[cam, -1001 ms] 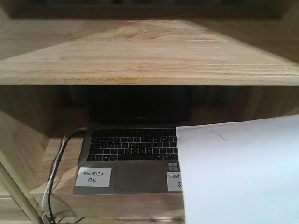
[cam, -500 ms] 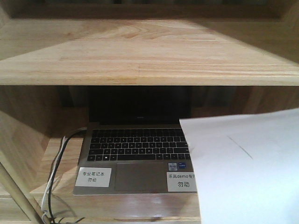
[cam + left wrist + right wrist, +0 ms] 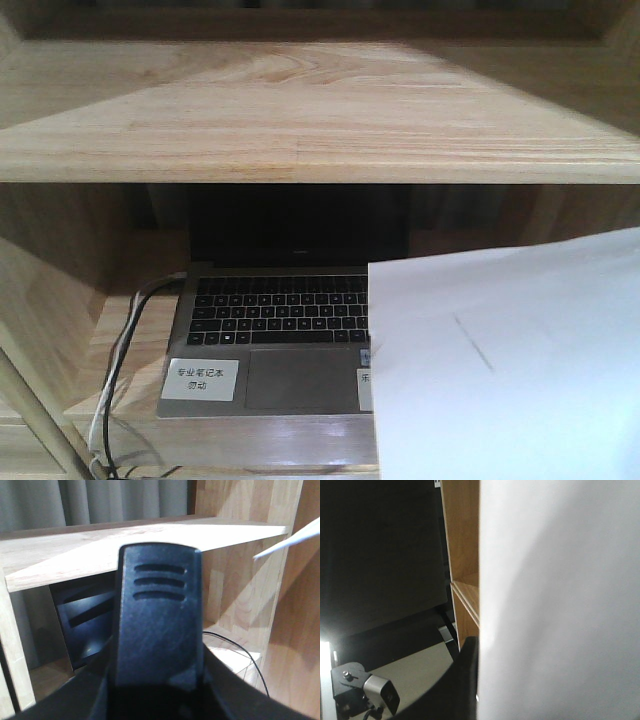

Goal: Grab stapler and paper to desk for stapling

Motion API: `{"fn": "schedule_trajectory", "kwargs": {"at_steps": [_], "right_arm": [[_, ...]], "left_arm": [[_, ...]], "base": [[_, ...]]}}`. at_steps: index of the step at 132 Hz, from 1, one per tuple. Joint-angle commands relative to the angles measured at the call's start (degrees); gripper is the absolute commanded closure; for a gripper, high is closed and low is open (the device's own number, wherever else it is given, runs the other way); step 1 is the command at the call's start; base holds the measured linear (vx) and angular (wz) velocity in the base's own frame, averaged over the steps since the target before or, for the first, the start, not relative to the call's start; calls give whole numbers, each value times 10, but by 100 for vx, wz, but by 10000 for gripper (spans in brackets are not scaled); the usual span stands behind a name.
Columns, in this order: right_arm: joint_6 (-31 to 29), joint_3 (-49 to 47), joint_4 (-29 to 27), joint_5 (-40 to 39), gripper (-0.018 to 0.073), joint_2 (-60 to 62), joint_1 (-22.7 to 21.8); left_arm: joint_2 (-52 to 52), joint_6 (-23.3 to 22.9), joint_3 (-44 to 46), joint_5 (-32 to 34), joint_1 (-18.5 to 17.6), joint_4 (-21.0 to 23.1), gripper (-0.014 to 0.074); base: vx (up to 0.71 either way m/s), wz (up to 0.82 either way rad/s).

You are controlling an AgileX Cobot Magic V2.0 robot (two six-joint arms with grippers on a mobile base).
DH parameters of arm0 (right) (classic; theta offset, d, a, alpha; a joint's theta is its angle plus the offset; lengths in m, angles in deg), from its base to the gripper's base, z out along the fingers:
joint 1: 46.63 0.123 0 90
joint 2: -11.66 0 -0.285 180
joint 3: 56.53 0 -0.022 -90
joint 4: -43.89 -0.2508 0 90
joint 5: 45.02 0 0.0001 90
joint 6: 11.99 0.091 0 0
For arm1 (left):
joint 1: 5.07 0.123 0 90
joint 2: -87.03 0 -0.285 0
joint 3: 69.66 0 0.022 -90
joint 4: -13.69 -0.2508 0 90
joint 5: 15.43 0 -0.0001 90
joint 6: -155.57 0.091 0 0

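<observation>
The stapler (image 3: 157,620), black with three slots near its tip, fills the left wrist view and stands up between the jaws of my left gripper (image 3: 157,692), which is shut on it. The paper (image 3: 510,370), a white sheet with a faint short line, hangs in the air at the lower right of the front view and covers the laptop's right corner. It fills the right half of the right wrist view as paper (image 3: 560,600), with my right gripper (image 3: 477,680) shut on its edge; one dark finger (image 3: 462,685) shows, the other is hidden behind the sheet. The desk is out of view.
An open laptop (image 3: 270,340) with a white label (image 3: 203,379) sits on a lower wooden board under a wide shelf board (image 3: 320,120). Cables (image 3: 115,380) hang at its left. A wooden side panel (image 3: 240,570) stands right of the stapler.
The paper swung right half a second ago, uncovering the laptop's right label, then came back left and now hides most of that label and the keyboard's right end.
</observation>
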Motion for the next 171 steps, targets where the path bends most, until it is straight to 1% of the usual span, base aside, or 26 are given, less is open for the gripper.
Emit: {"fn": "schedule_trajectory", "kwargs": {"at_steps": [1, 100, 130, 171], "right_arm": [[-2, -15, -3, -22, 565, -7, -4], [-2, -15, -3, -22, 565, -7, -4], [-2, -15, -3, -21, 565, -7, -4], [-2, -15, -3, -21, 565, -7, -4]], "left_arm": [[-11, 0, 13, 66, -3, 6, 603], [-11, 0, 13, 66, -3, 6, 603], [-11, 0, 13, 66, -3, 6, 603], [-11, 0, 13, 66, -3, 6, 603]], "base": [[0, 0], [-1, 3], [-6, 25], [-11, 43]]}}
